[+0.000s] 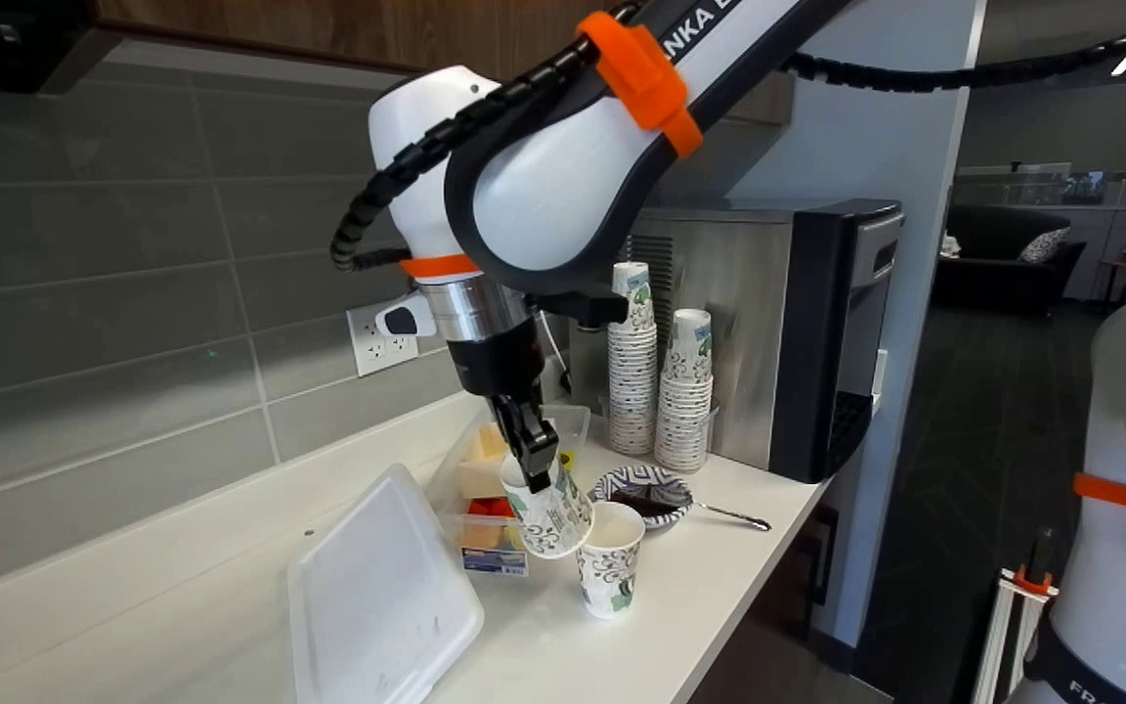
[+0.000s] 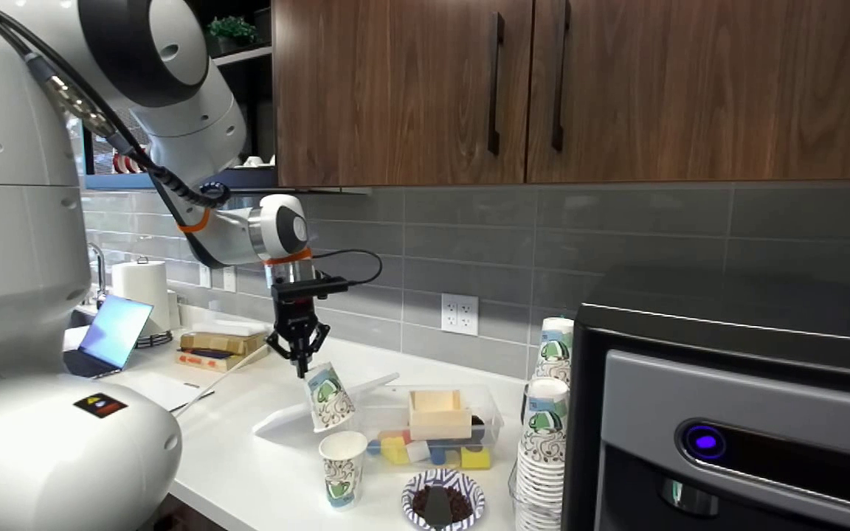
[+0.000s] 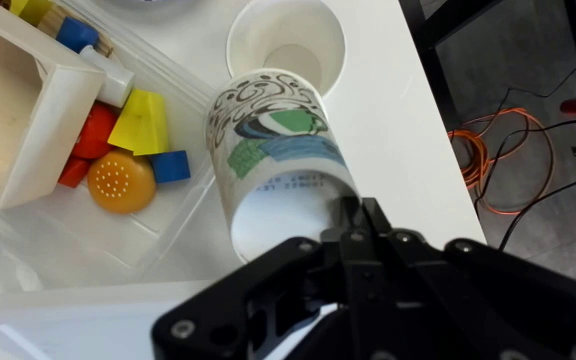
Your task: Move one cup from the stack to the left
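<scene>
My gripper [image 1: 538,481] is shut on the base edge of a white paper cup [image 1: 551,516] with dark print. One finger is in the recessed base, the other outside the wall, as the wrist view [image 3: 360,207] shows. The held cup [image 2: 330,398] is tilted in the air, mouth downward. A second cup [image 1: 610,577] stands upright on the counter just beside and below it; whether they touch I cannot tell. It also shows in the wrist view [image 3: 320,30]. Two tall stacks of upside-down cups [image 1: 632,376] [image 1: 685,411] stand at the back by the steel machine.
A clear bin [image 2: 488,424] of toy blocks is close beside the held cup. A white lid [image 1: 382,587] leans by it. A patterned bowl [image 2: 414,498] with dark contents and a spoon [image 1: 739,516] lies near the standing cup. The counter's front edge [image 1: 719,645] is close by.
</scene>
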Tool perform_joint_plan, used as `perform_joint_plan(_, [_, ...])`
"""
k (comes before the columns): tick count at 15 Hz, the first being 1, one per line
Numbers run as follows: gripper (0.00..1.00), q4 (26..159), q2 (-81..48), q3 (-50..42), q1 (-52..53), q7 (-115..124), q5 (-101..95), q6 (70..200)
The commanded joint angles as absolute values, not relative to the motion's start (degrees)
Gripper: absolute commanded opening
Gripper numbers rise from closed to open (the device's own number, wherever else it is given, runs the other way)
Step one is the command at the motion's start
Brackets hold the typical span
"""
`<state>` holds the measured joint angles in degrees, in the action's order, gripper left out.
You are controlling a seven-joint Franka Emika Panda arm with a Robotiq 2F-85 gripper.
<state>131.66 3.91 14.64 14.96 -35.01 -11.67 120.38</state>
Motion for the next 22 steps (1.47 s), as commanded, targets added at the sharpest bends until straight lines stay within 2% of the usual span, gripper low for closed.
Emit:
perform_joint_plan(1, [0.01,127.99,2.35,15.41,16.04,-33.76,-10.61,116.25])
perform_joint_plan(12, [0.01,126.76,0.61,13.36,14.8,-51.09,2.86,113.55])
perform_joint_plan(22, [0.01,127.92,-3.55,10.87,10.88,-67.57,6.59,112.9])
